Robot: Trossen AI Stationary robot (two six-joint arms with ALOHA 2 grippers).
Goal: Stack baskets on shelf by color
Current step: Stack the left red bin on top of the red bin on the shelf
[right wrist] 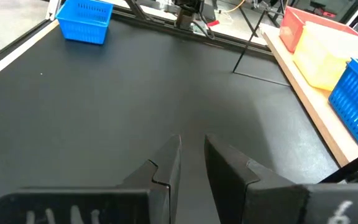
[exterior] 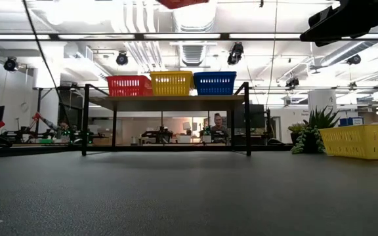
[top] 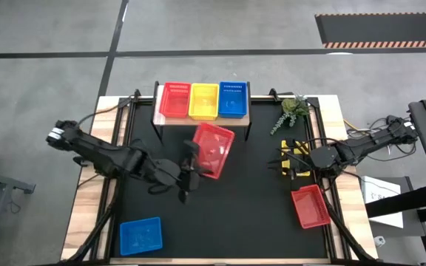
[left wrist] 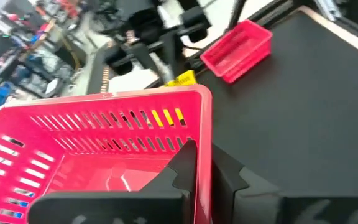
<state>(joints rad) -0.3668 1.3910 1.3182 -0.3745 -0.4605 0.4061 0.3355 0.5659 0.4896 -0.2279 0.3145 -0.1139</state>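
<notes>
The left gripper (top: 192, 164) is clamped on the rim of a red perforated plastic basket (top: 214, 150), held tilted in the air just in front of the light wood shelf (top: 202, 118), where red, yellow and blue baskets sit side by side. The right gripper (right wrist: 191, 155), slightly parted, holds nothing

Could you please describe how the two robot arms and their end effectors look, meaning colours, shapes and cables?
Both arms are dark, slim and jointed. The left arm has a pale grey part near its base; black cables trail near the right arm. The left end effector and the right end effector each have two flat, black, angular fingers tapering to wedge tips.
</notes>
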